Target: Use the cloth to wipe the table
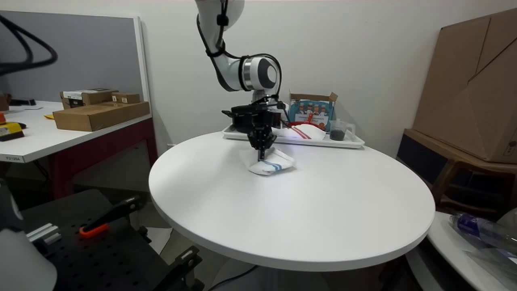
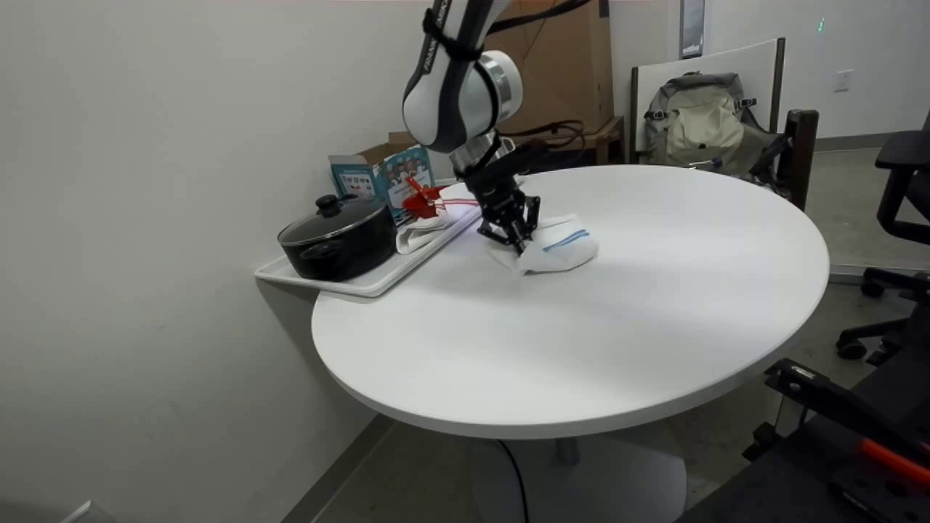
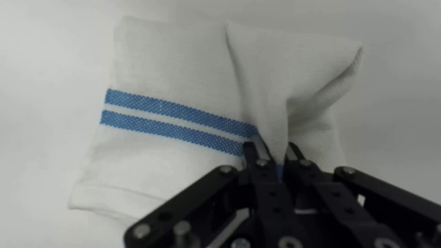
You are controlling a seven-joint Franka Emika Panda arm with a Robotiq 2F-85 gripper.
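Note:
The cloth, white with two blue stripes, lies bunched on the round white table in front of the tray. My gripper points down at it, fingertips low against the tabletop. From the wrist, the cloth spreads mostly left of and beyond the jaws, and a raised fold runs between the fingers of my gripper, pinched tight. Part of the cloth is hidden under the gripper. Its striped half is puffed up on the tabletop in an exterior view.
A white tray sits at the table's wall side, holding a lidded black pot, a red-striped towel, a red utensil bowl and a clear measuring cup. Behind stands an open blue box.

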